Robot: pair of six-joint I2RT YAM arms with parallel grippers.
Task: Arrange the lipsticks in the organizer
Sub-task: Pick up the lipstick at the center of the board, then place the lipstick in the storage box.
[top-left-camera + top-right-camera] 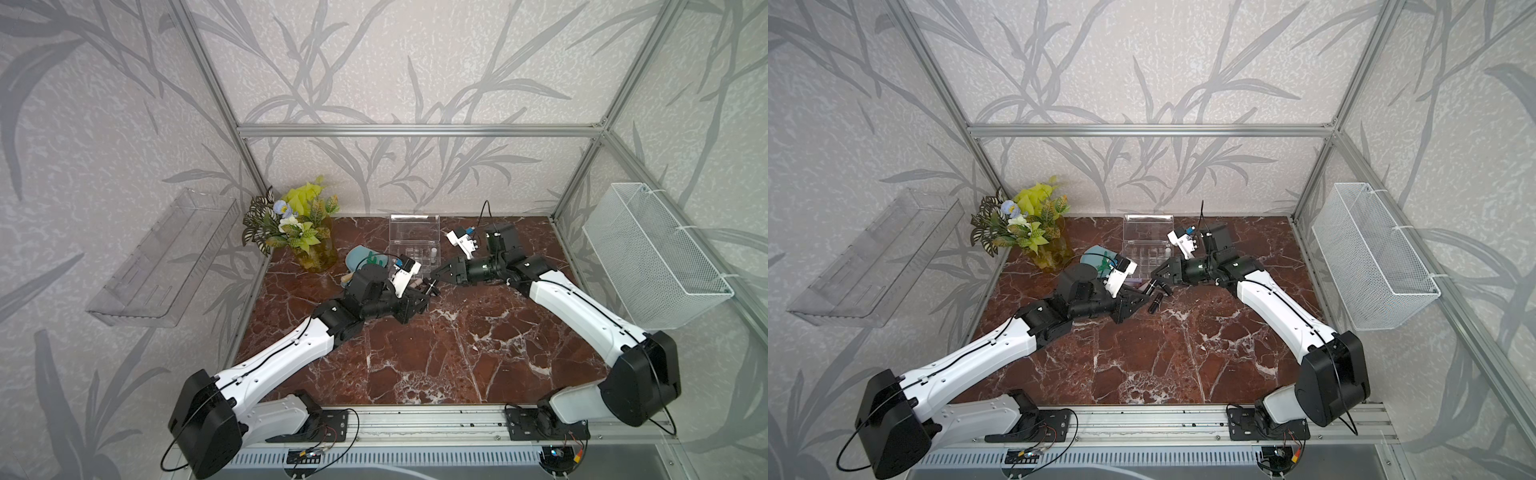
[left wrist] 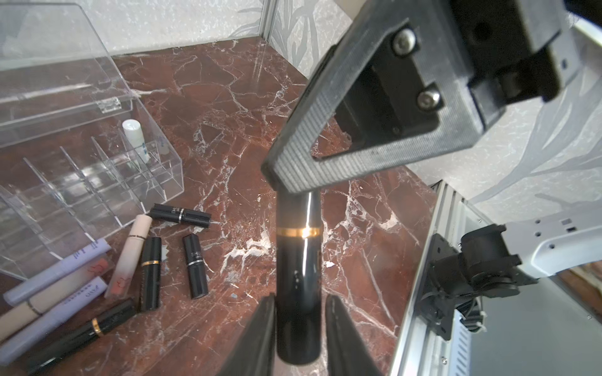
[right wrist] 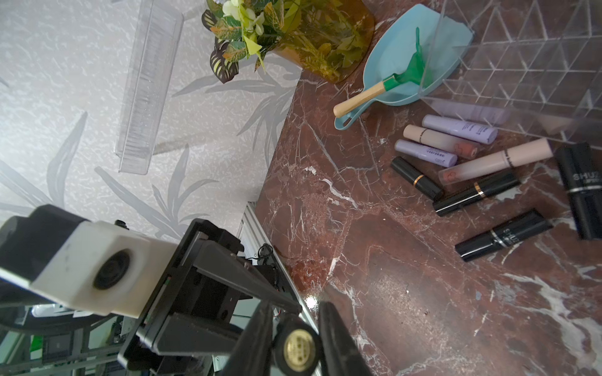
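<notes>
A black lipstick (image 2: 298,276) with a gold band hangs above the table between both grippers. My right gripper (image 3: 294,309) is shut on its gold-capped end (image 3: 297,350). My left gripper (image 2: 299,299) sits round the other end, open a little, with a slim gap at one finger. In both top views the two grippers (image 1: 428,291) (image 1: 434,276) meet just in front of the organizer (image 1: 415,249), whose lid is up. One white lipstick (image 2: 135,136) stands in a corner compartment. Several black, lilac and pale pink lipsticks (image 2: 150,273) lie loose by the organizer's wall (image 2: 163,182).
A blue scoop (image 3: 417,55) holding a green rake (image 3: 391,81) lies left of the organizer, beside a plant in a yellow vase (image 1: 299,232). A clear tray (image 1: 162,266) hangs on the left wall. A wire basket (image 1: 652,253) hangs on the right wall.
</notes>
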